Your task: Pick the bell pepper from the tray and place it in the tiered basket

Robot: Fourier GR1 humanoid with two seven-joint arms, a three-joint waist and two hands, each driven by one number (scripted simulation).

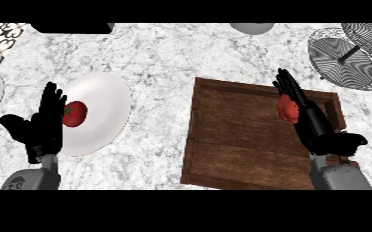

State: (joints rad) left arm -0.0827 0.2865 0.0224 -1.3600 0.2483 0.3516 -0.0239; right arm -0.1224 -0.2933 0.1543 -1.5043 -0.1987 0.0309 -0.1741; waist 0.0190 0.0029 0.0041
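Observation:
The red bell pepper point(288, 110) lies in the brown wooden tray point(240, 142), near the tray's far right corner. My right hand point(311, 123) reaches over the tray's right side with straight fingers. They lie against the pepper's right side and are not curled round it. The wire tiered basket point(341, 54) stands at the far right of the counter, beyond the tray. At the left edge my left hand point(42, 125) rests open, fingers up.
A white plate point(102, 108) sits left of the tray with a red tomato-like fruit point(74, 114) on its left part, beside my left hand. A dark object point(71, 28) and a grey bowl point(252, 27) are at the far edge.

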